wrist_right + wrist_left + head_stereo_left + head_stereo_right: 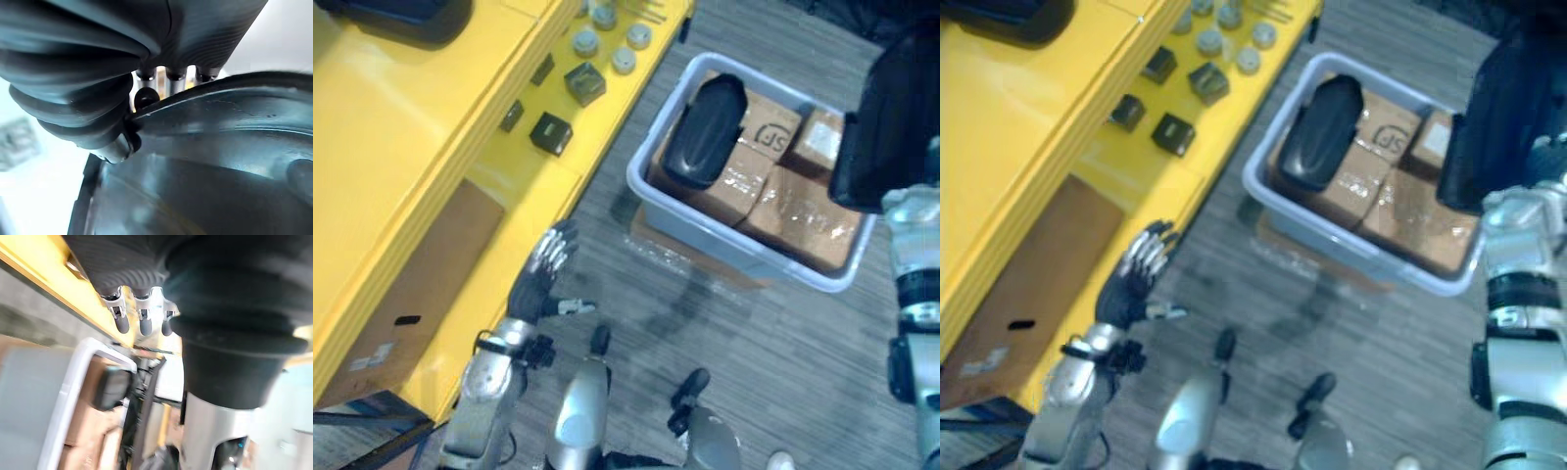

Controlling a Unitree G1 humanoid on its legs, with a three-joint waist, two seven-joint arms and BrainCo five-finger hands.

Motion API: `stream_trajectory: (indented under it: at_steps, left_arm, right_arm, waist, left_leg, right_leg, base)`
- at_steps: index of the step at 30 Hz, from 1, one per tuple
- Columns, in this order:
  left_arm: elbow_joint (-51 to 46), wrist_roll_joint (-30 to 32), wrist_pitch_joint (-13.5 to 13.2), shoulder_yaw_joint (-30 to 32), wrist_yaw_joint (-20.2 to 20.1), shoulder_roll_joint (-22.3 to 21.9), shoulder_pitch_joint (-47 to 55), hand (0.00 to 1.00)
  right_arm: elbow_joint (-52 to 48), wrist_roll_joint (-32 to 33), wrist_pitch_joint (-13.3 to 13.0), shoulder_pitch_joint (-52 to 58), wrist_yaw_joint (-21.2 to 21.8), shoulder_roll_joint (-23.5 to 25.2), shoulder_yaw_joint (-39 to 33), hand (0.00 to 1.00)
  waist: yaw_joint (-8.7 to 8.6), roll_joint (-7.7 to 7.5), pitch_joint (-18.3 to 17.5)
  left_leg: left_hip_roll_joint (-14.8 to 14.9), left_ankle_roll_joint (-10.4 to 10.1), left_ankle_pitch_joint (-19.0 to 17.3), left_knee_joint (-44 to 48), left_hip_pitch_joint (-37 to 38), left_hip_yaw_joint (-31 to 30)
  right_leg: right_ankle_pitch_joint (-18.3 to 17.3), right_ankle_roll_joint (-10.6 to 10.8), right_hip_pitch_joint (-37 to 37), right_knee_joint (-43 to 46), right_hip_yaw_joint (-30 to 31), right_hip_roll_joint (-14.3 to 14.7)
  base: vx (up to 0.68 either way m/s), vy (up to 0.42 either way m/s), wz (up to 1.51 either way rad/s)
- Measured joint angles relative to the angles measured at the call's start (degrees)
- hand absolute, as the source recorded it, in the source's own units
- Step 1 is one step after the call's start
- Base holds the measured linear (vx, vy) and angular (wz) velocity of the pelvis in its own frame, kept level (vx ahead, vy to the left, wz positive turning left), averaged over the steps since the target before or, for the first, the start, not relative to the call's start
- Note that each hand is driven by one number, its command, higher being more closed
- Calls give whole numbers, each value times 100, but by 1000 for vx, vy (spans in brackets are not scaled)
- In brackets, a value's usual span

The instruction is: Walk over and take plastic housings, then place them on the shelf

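One black housing (901, 108) is held off the floor in the robot's right hand (145, 85). The right wrist view shows silver fingers (173, 84) hooked over the housing's curved rim, with the thumb side pressed against its edge. The part hangs above the far right corner of a pale grey bin (744, 257).

The left hand (543, 274) carries nothing. Its fingers (555, 247) are loosely spread and it hangs low, just beside the front edge of the yellow shelf (401, 137), touching neither shelf nor bin.

A second black housing (705, 127) lies inside the bin at its far left corner, resting tilted on the taped cardboard boxes (798, 215) that pack the bin. The bin stands on the grey striped floor (754, 372), near the shelf's front edge but apart from it.

On the shelf's lower level, small dark blocks (550, 133) sit near the front edge, with round grey parts (585, 42) further along. A brown board (421, 284) lies flat towards the near end. A dark rounded object (401, 15) rests on the upper level at the far left corner; what it is cannot be told.
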Motion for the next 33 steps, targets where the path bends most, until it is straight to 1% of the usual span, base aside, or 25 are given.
stream_trajectory:
  at_steps: [1, 2, 3, 4, 6, 7, 8, 9, 10, 12, 13, 15, 16, 17, 18, 21, 25, 26, 27, 29, 30, 33]
  left_arm:
    - [0, -138, 81, -15, 32, -61, -179, 0]
    - [1, -180, 100, -27, 41, -105, -238, 0]
    - [2, -179, 133, -105, 105, -194, -357, 0]
    - [6, -179, 151, -154, 154, -222, -406, 0]
    - [174, -217, 229, -289, 206, -378, -648, 0]
    - [284, -217, 230, -333, 222, -420, -739, 0]
    - [525, -209, 238, -446, 384, -451, -907, 0]
    - [783, -208, 247, -486, 494, -495, -1056, 0]
    - [910, -208, 267, -519, 576, -509, -1141, 0]
    - [1276, -201, 347, -607, 965, -612, -1481, 0]
    - [1362, -194, 381, -629, 1062, -629, -1552, 0]
    - [1828, -162, 527, -684, 1412, -645, -1792, 0]
    - [1982, -163, 553, -681, 1480, -651, -1835, 0]
    - [2253, -162, 638, -685, 1608, -662, -1892, 0]
    - [2487, -163, 688, -717, 1742, -701, -1937, 0]
    - [2849, -215, 787, -878, 1867, -727, -2036, 0]
    - [3117, -447, 849, -909, 1863, -846, -2099, 0]
    - [3222, -613, 903, -916, 1789, -893, -2122, 0]
    - [3281, -686, 912, -931, 1739, -924, -2130, 0]
    - [3431, -1099, 921, -1038, 1617, -943, -2132, 0]
    - [3435, -1208, 935, -1061, 1555, -949, -2132, 0]
    - [3506, -1612, 949, -1125, 1277, -1053, -2161, 0]
  right_arm:
    - [-364, 15, -161, 51, -186, 201, -46, 100]
    - [-521, 18, -251, 81, -263, 272, -92, 100]
    - [-866, 20, -416, 202, -433, 378, -156, 100]
    - [-1026, 19, -495, 245, -520, 445, -167, 100]
    - [-1725, -104, -744, 503, -809, 733, -214, 100]
    - [-1873, -178, -779, 586, -856, 792, -214, 100]
    - [-2109, -311, -882, 717, -910, 970, -210, 100]
    - [-2309, -437, -969, 841, -921, 1166, -208, 100]
    - [-2405, -472, -1030, 922, -936, 1244, -208, 100]
    - [-2730, -676, -1293, 1230, -987, 1482, -202, 100]
    - [-2805, -740, -1363, 1300, -1005, 1541, -202, 100]
    - [-3063, -978, -1636, 1595, -1018, 1774, -157, 100]
    - [-3125, -1018, -1692, 1664, -1018, 1822, -118, 100]
    - [-3228, -1122, -1830, 1814, -1011, 1921, -30, 100]
    - [-3337, -1156, -1935, 1985, -972, 2008, 53, 100]
    - [-3414, -1372, -2177, 2245, -832, 2138, 209, 100]
    - [-3413, -1552, -2335, 2262, -628, 2268, 454, 100]
    - [-3414, -1558, -2364, 2308, -574, 2281, 530, 100]
    - [-3413, -1564, -2374, 2352, -522, 2286, 555, 100]
    - [-3396, -1605, -2375, 2495, -489, 2310, 734, 100]
    - [-3391, -1620, -2375, 2512, -488, 2320, 788, 100]
    - [-3276, -1851, -2379, 2523, -453, 2365, 1005, 100]
  waist:
    - [-52, -18, -25]
    - [-65, -11, -43]
    - [-62, -13, -74]
    - [-57, -18, -79]
    - [-106, -26, -186]
    - [-111, -27, -238]
    - [-136, -57, -347]
    - [-216, -90, -477]
    - [-244, -107, -544]
    - [-264, -198, -624]
    - [-289, -210, -637]
    - [-440, -276, -724]
    - [-485, -284, -738]
    - [-543, -310, -766]
    - [-562, -371, -812]
    - [-620, -464, -940]
    - [-673, -463, -946]
    - [-703, -459, -965]
    - [-702, -456, -996]
    - [-703, -426, -1095]
    - [-706, -419, -1098]
    - [-737, -371, -1127]
  left_leg:
    - [0, -19, 109, -185, 92, 20]
    - [-1, -23, 140, -231, 105, 35]
    - [-1, -39, 200, -344, 161, 99]
    - [4, -38, 226, -394, 202, 134]
    - [14, -46, 321, -590, 320, 205]
    - [17, -49, 333, -627, 342, 226]
    - [19, -45, 373, -747, 434, 284]
    - [17, -38, 416, -861, 500, 304]
    - [16, -39, 437, -912, 523, 310]
    - [27, -34, 468, -1063, 718, 480]
    - [24, -32, 474, -1092, 753, 494]
    - [58, -33, 473, -1134, 811, 583]
    - [79, -34, 475, -1166, 842, 597]
    - [121, -41, 479, -1213, 918, 625]
    - [147, -44, 480, -1266, 987, 682]
    - [183, -63, 491, -1285, 999, 748]
    - [181, -70, 496, -1300, 1090, 767]
    - [184, -77, 498, -1301, 1107, 754]
    - [187, -96, 486, -1308, 1103, 752]
    - [191, -113, 502, -1392, 1131, 745]
    - [192, -114, 505, -1395, 1140, 749]
    - [199, -127, 583, -1509, 1191, 743]
  right_leg:
    - [1, -1, 9, -43, 4, 1]
    - [1, -1, 4, -60, 8, -1]
    - [2, -1, 0, -104, 11, -3]
    - [4, -3, 1, -119, 30, -2]
    - [20, -14, -3, -141, 102, 1]
    - [24, -13, -13, -145, 136, 1]
    - [24, -12, -12, -147, 171, -5]
    - [24, -12, -6, -147, 186, -10]
    - [24, -12, -13, -148, 188, -12]
    - [29, -9, -8, -147, 342, -16]
    - [30, -7, 2, -145, 363, -21]
    - [95, -44, -20, -154, 486, 6]
    - [127, -62, -18, -157, 499, 28]
    - [170, -88, -12, -157, 574, 70]
    - [172, -85, -11, -163, 657, 94]
    - [172, -85, -3, -218, 684, 140]
    - [172, -85, 50, -248, 774, 142]
    - [172, -85, 88, -262, 774, 147]
    - [172, -85, 86, -268, 774, 151]
    - [171, -85, 86, -289, 775, 162]
    - [171, -85, 88, -289, 777, 163]
    - [164, -86, 88, -292, 778, 177]
  base:
    - [-87, -31, -2]
    - [-105, -25, -9]
    - [-66, -11, -11]
    - [-71, -5, -14]
    - [-51, 4, -15]
    - [-22, 19, -19]
    - [-2, 21, -15]
    - [7, 15, -13]
    - [26, 13, -13]
    - [27, 15, -30]
    - [14, 16, -27]
    - [13, 22, -19]
    - [13, 17, -24]
    - [17, 6, -28]
    - [17, 2, -28]
    - [17, -12, -10]
    - [-22, -3, -7]
    - [-41, -1, 1]
    - [-47, -2, 5]
    - [-32, -3, 0]
    - [-39, -5, -4]
    - [-44, -7, 0]
